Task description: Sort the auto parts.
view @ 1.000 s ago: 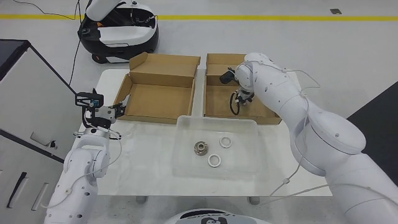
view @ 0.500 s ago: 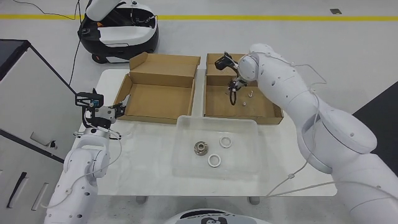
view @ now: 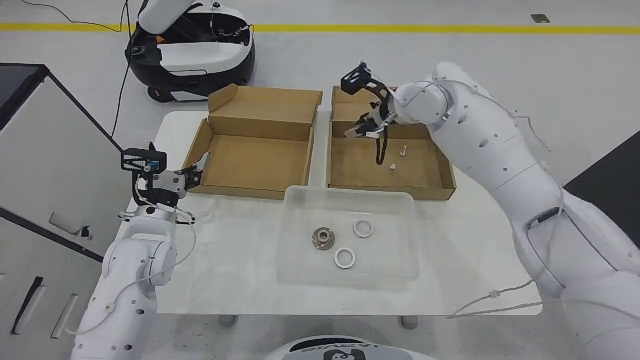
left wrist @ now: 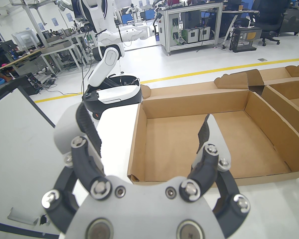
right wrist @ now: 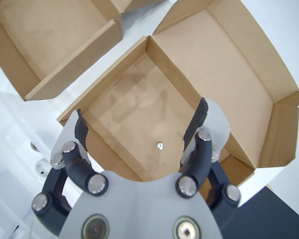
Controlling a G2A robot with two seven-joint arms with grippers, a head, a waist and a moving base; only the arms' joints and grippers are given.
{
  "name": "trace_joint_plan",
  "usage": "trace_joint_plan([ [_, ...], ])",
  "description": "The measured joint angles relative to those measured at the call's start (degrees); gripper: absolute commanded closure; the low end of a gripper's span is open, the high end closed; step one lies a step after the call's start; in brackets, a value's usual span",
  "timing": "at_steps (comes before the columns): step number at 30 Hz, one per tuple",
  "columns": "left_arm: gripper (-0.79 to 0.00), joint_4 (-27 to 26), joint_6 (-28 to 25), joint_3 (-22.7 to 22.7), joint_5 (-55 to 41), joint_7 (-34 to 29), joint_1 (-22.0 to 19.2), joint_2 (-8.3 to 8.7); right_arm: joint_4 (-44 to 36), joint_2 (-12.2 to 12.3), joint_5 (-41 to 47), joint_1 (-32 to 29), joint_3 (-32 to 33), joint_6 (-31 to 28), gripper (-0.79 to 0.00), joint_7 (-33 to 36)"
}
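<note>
Worktop [view: 240, 260], white, carries nearest a clear tray [view: 350, 192] holding a metal hub [view: 322, 238] and two white rings [view: 363, 228]. Behind it two open cardboard boxes sit side by side: right hand [right wrist: 141, 109] spread and empty above the right box [view: 420, 175], where a small bolt [right wrist: 160, 145] lies; left hand [left wrist: 144, 111] spread beside the left box [view: 255, 155]. Beyond, a yellow line [view: 400, 28] crosses pale floor [view: 450, 60] past another white robot [view: 190, 50].
</note>
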Motion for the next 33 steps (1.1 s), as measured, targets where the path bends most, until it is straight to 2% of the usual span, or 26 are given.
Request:
trace_joint_plan([
  [4, -0.785, 0.0, 0.0, 0.0, 0.0, 0.0, 0.0, 0.0, -12.7, 4.3, 2.6, -7.3, 9.7, 0.0, -0.785, 3.8],
  [7, -0.785, 0.0, 0.0, 0.0, 0.0, 0.0, 0.0, 0.0, -20.6, 6.6, 6.1, -13.0, 16.5, 0.4, -0.785, 7.0],
  [13, -0.785, 0.0, 0.0, 0.0, 0.0, 0.0, 0.0, 0.0, -30.6, 9.4, 19.4, -21.5, 28.2, -2.7, -0.785, 12.7],
  [22, -0.785, 0.0, 0.0, 0.0, 0.0, 0.0, 0.0, 0.0, -34.5, 12.1, 37.2, -29.9, 42.0, -4.5, -0.785, 18.3],
  [33, -0.785, 0.0, 0.0, 0.0, 0.0, 0.0, 0.0, 0.0, -31.4, 14.3, 54.8, -35.3, 54.1, -2.7, -0.785, 22.4],
])
